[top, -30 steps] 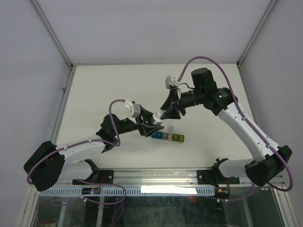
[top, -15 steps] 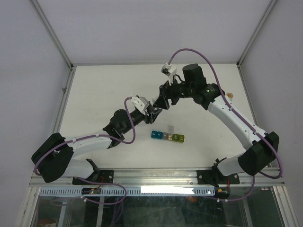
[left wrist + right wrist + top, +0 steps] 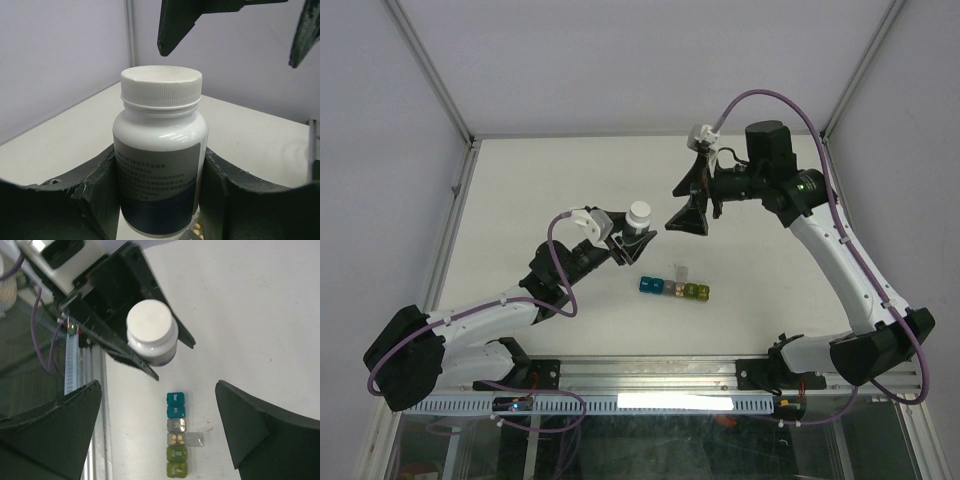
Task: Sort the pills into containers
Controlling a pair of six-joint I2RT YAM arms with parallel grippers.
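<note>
My left gripper (image 3: 634, 240) is shut on a white bottle (image 3: 639, 218) with a white cap and a dark label. The fingers (image 3: 95, 200) clamp the labelled body of the bottle (image 3: 160, 150), and the cap is on. My right gripper (image 3: 684, 204) hangs open just right of the bottle, holding nothing. Its wrist view looks down past its wide-apart fingers (image 3: 55, 430) at the bottle (image 3: 151, 332). The containers (image 3: 673, 289) lie on the table below as a strip (image 3: 176, 412) of teal, grey and green cubes. One grey cube is open, its lid (image 3: 195, 440) to the side, with yellowish pills (image 3: 175, 439) inside.
The white table (image 3: 540, 190) is boxed in by pale walls and a metal frame. A metal rail (image 3: 650, 372) runs along the near edge by both arm bases. The left arm's purple cable (image 3: 555, 245) loops above its forearm.
The right gripper has opened wide, let go of the bottle's cap end and drawn back to the right. The left gripper still grips the bottle and has shifted slightly.
</note>
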